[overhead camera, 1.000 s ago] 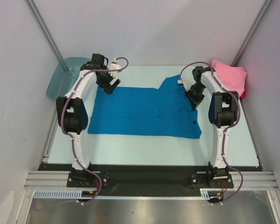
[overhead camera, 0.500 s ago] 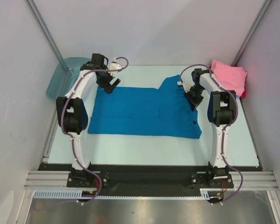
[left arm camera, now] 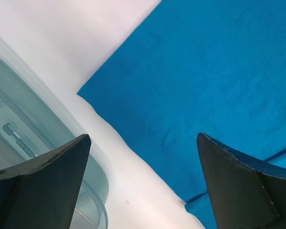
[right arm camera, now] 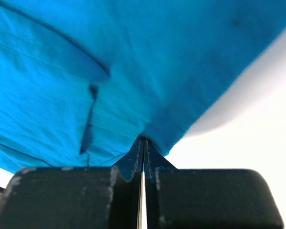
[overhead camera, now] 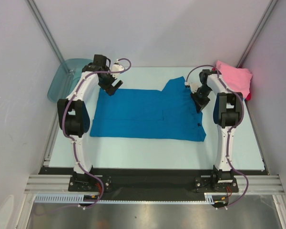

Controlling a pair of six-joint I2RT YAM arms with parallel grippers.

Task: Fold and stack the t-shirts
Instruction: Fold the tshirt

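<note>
A teal tub (overhead camera: 62, 78) sat left of the blue t-shirt (overhead camera: 143, 114), a pink t-shirt (overhead camera: 236, 78) right; it lay lengthwise left-to-right. The left tool (overhead camera: 113, 88) gaped empty; the right tool (overhead camera: 199, 107) pinched its edge.

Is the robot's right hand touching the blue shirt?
Touching. The right wrist view shows the right gripper shut, pinching a fold of the blue t-shirt between its fingertips.

The table (overhead camera: 152, 152) bears a spread t-shirt (overhead camera: 143, 114); tub (overhead camera: 62, 78) behind-left, bunched t-shirt (overhead camera: 236, 78) behind-right.

Blue t-shirt (overhead camera: 143, 114) = soft matt cloth, tub (overhead camera: 62, 78) = transl. glossy plastic, table (overhead camera: 148, 153) smooth & matt.
</note>
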